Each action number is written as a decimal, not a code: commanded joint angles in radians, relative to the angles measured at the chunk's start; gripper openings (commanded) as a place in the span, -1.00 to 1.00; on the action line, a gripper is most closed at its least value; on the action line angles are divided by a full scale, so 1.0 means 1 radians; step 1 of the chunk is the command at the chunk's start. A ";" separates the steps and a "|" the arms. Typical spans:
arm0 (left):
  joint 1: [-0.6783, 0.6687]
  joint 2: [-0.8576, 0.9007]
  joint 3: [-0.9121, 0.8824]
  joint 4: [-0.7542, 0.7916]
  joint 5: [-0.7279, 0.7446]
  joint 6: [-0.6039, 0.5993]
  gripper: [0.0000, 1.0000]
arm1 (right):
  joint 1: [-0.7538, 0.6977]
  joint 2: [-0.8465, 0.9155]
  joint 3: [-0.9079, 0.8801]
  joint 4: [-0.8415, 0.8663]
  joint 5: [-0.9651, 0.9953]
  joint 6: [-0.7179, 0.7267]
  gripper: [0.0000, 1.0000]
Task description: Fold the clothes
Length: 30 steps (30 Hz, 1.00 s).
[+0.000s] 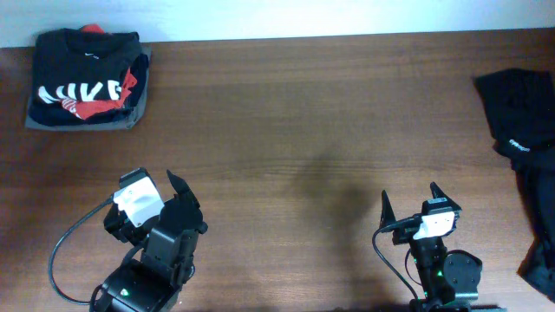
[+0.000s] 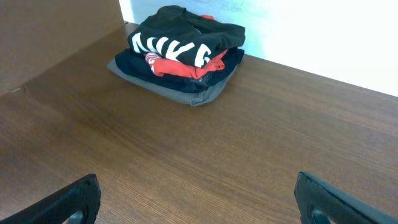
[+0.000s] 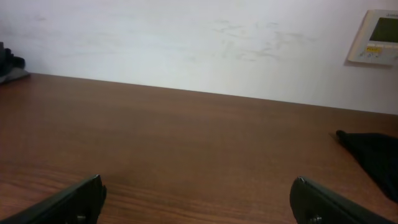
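See left gripper (image 1: 154,182) and right gripper (image 1: 409,195) wide open, empty. Find folded stack (image 1: 87,78) back left, loose shirt (image 1: 520,130) right.

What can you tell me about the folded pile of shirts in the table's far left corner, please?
The folded pile is a neat, roughly square stack of soft cloth shirts. On top lies a black shirt with large white lettering; beneath it show a red patch on another dark layer and a grey shirt at the base. It rests flat on the wooden table near its back edge, and nothing else touches it.
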 commanded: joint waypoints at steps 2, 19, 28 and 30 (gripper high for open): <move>-0.004 0.000 -0.003 -0.001 -0.018 -0.006 0.98 | -0.005 -0.009 -0.005 -0.008 0.020 0.012 0.97; 0.306 -0.261 -0.159 0.256 0.720 0.700 0.98 | -0.005 -0.009 -0.005 -0.008 0.020 0.012 0.97; 0.462 -0.481 -0.399 0.537 0.836 0.818 0.98 | -0.005 -0.009 -0.005 -0.008 0.020 0.012 0.98; 0.480 -0.521 -0.443 0.579 0.836 0.818 0.98 | -0.005 -0.009 -0.005 -0.008 0.020 0.012 0.97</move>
